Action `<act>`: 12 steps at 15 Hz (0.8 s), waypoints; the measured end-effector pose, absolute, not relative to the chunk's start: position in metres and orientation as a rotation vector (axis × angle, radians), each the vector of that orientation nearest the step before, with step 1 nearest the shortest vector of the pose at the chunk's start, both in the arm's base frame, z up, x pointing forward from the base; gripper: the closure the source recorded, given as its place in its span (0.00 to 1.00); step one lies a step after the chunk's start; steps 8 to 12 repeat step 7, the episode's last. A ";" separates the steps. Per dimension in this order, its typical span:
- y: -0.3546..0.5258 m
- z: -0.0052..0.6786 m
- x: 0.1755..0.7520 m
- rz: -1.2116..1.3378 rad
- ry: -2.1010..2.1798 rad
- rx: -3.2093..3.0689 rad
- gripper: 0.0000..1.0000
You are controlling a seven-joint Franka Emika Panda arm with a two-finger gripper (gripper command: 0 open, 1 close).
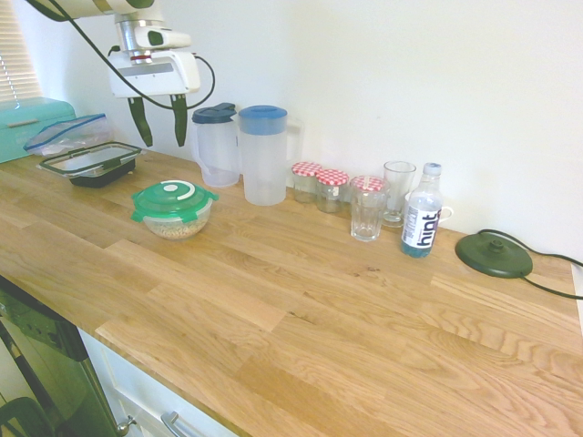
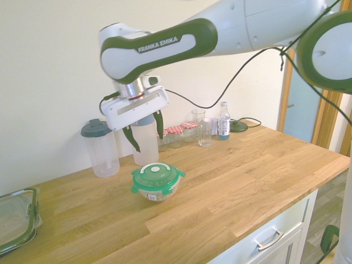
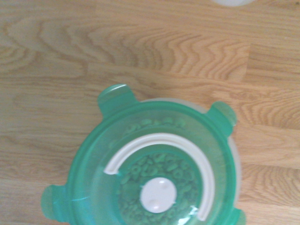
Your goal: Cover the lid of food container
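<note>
The round green lid (image 1: 174,198) (image 2: 157,176) (image 3: 157,168) lies on top of the small clear food container (image 1: 178,224) (image 2: 158,192), which holds beige grainy food and stands on the wooden counter. Through the lid in the wrist view I see the grains and the white ring. My gripper (image 1: 159,122) (image 2: 145,132) hangs in the air above and behind the container, pointing down, open, with nothing between its dark green fingers. It touches neither lid nor bowl.
Two clear pitchers (image 1: 217,146) (image 1: 264,155) stand behind the container. Jars (image 1: 332,189), glasses (image 1: 367,208) and a water bottle (image 1: 422,211) line the wall further along, then a black disc with a cord (image 1: 494,254). A rectangular black-rimmed box (image 1: 89,162) (image 2: 16,218) sits on the container's other side.
</note>
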State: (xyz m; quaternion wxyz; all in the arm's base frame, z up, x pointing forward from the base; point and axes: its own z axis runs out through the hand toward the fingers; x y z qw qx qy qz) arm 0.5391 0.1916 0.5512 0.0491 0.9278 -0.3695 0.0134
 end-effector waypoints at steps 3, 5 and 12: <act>0.122 0.557 0.515 0.098 -1.197 2.780 0.00; 0.086 0.555 0.490 0.108 -1.245 2.756 0.00; 0.057 0.545 0.462 0.081 -1.283 2.749 0.00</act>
